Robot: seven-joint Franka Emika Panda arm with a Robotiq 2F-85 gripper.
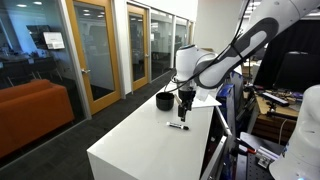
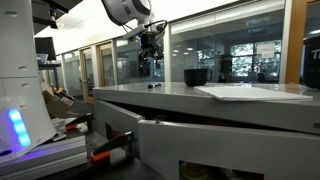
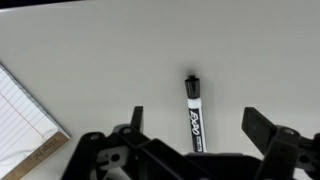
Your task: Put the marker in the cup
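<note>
Wrist view: my gripper [image 3: 198, 124] is spread wide, and its two fingers [image 3: 262, 124] frame the marker [image 3: 193, 113] without touching it. The marker lies flat on the white counter [image 3: 100, 50], its cap end pointing away from the camera and its printed barrel running back under the gripper body. A lined notepad [image 3: 24, 118] sits at the frame's lower left corner.

Exterior views: I see the gripper [image 1: 186, 98] hanging above the counter [image 1: 140, 145], clear of its surface, with the marker [image 1: 179, 125] below it. The cup [image 1: 164, 100] stands upright on the counter, apart from the marker and holding nothing that I can make out. From the low side angle, the gripper [image 2: 150, 62] hovers over the marker [image 2: 152, 85], with the cup [image 2: 196, 76] well to one side and a sheet of paper [image 2: 250, 92] beyond it.
</note>
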